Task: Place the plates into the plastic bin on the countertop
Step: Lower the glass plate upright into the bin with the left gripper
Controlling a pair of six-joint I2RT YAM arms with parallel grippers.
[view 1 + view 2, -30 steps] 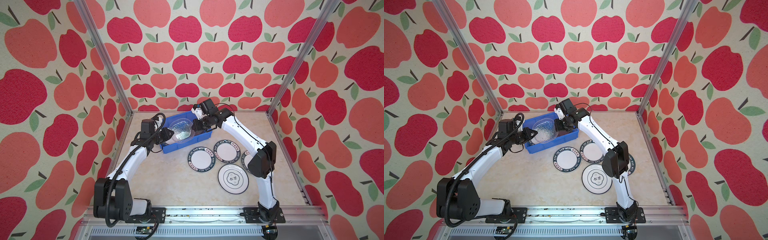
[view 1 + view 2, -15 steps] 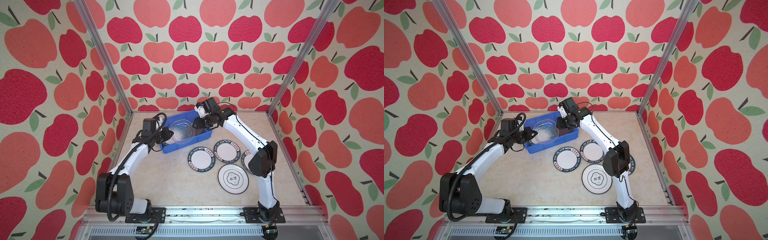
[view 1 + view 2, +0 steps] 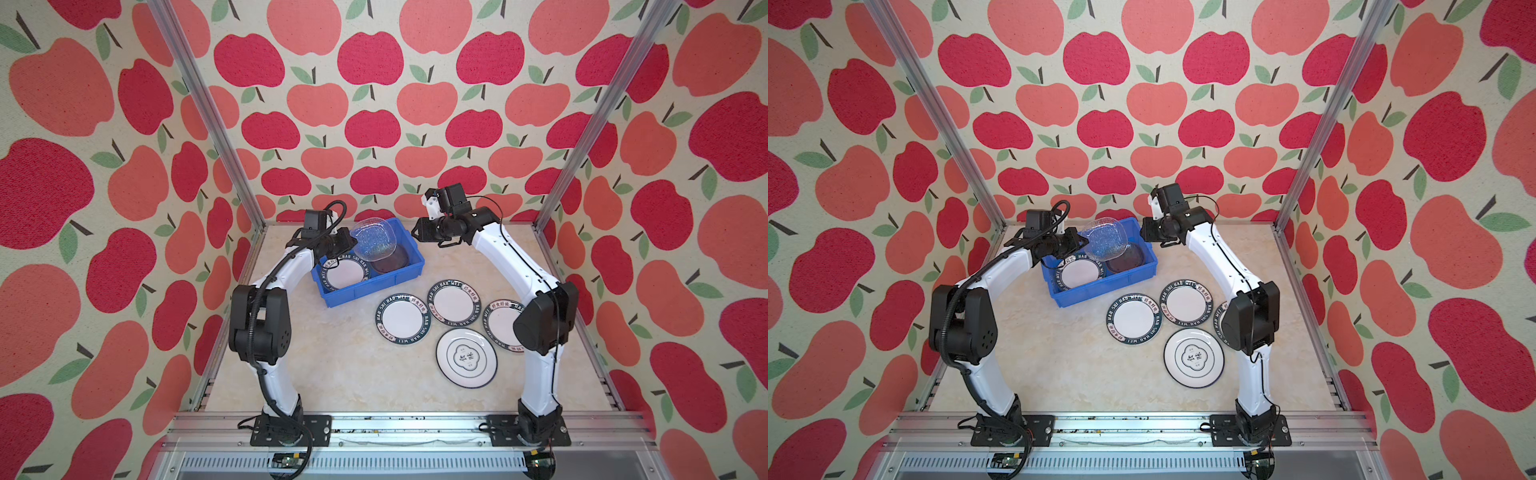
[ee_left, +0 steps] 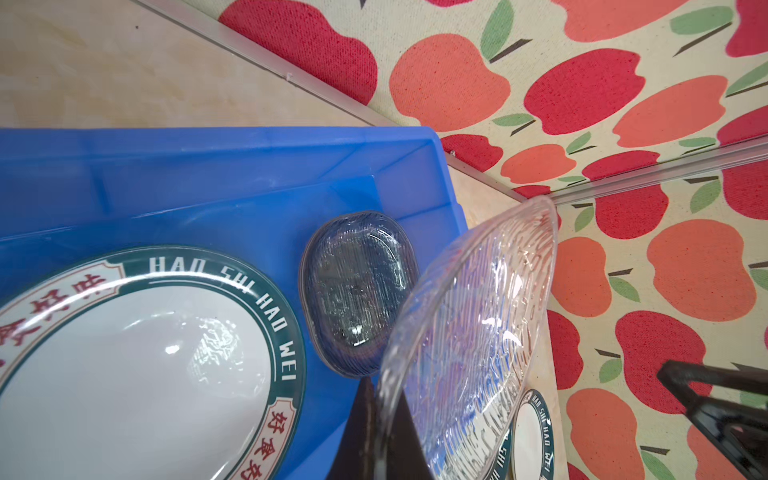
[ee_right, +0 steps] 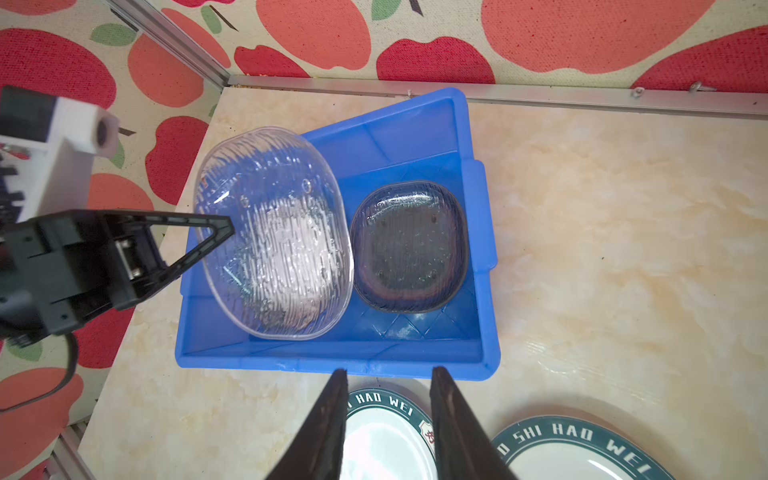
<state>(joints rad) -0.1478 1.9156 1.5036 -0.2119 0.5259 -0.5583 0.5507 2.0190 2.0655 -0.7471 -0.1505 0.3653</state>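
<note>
In both top views a clear glass plate (image 3: 374,239) (image 3: 1104,239) hangs tilted over the blue plastic bin (image 3: 374,291) (image 3: 1100,294). My left gripper (image 3: 347,243) (image 4: 384,415) is shut on its rim. Inside the bin lie a white lettered plate (image 3: 345,272) (image 4: 124,365) and dark stacked glass plates (image 3: 390,262) (image 5: 409,249). My right gripper (image 3: 417,235) (image 5: 386,374) is open and empty, just right of the bin. Three lettered plates (image 3: 402,319) (image 3: 454,302) (image 3: 500,324) and an emblem plate (image 3: 466,358) lie on the countertop (image 3: 332,365).
The bin sits at the back left, close to the back wall rail (image 5: 540,97) and the left corner post (image 3: 208,112). My right arm's elbow (image 3: 544,316) hangs over the rightmost lettered plate. The apple-patterned walls close in on three sides.
My right gripper has opened, let go of the glass plate and drawn back to the right. The left gripper keeps the plate by itself over the bin.
</note>
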